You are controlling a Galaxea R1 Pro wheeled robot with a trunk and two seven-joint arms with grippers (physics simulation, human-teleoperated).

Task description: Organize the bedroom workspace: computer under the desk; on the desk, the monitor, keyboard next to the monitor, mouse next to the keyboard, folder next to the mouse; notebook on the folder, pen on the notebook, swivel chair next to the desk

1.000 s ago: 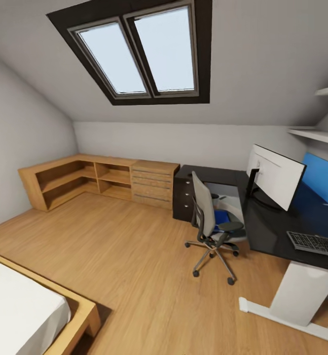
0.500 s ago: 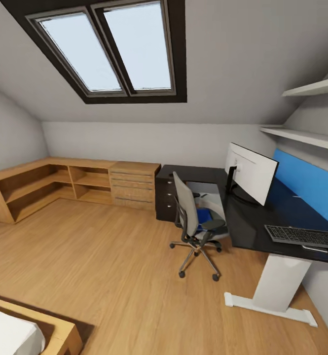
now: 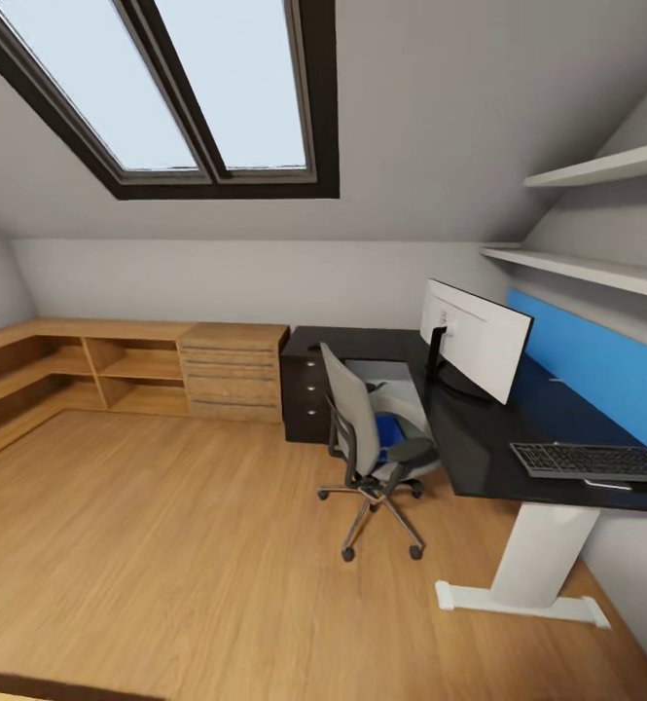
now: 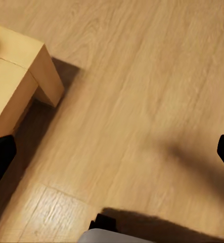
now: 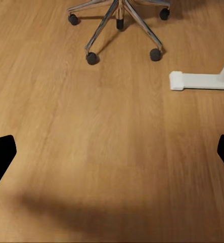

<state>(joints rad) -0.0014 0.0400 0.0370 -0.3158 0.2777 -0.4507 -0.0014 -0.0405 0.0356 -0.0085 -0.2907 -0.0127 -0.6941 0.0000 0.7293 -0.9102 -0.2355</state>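
The black L-shaped desk [image 3: 488, 458] stands at the right on white legs. The monitor [image 3: 474, 339] is on it with its white back toward me, and the keyboard [image 3: 591, 460] lies near the desk's front edge. The grey swivel chair [image 3: 360, 433] is in the desk's corner, with the blue folder [image 3: 393, 429] on its seat. A pale grey shape under the desk behind the chair may be the computer [image 3: 386, 375]. Mouse, notebook and pen are too small to make out. My left gripper [image 4: 112, 157] and right gripper [image 5: 112, 154] hang open over bare floor, nothing between the fingers.
A dark three-drawer unit [image 3: 304, 394] closes the desk's left end, beside a wooden drawer cabinet [image 3: 231, 375] and low shelving. Near my right gripper are the chair's star base [image 5: 119, 20] and the desk's white foot [image 5: 197, 80]. A bed frame corner [image 4: 20, 76] lies under my left gripper.
The whole head view has shifted: the camera moved closer and turned toward the desk, and the bed has almost left the picture. Chair, monitor and keyboard have not moved.
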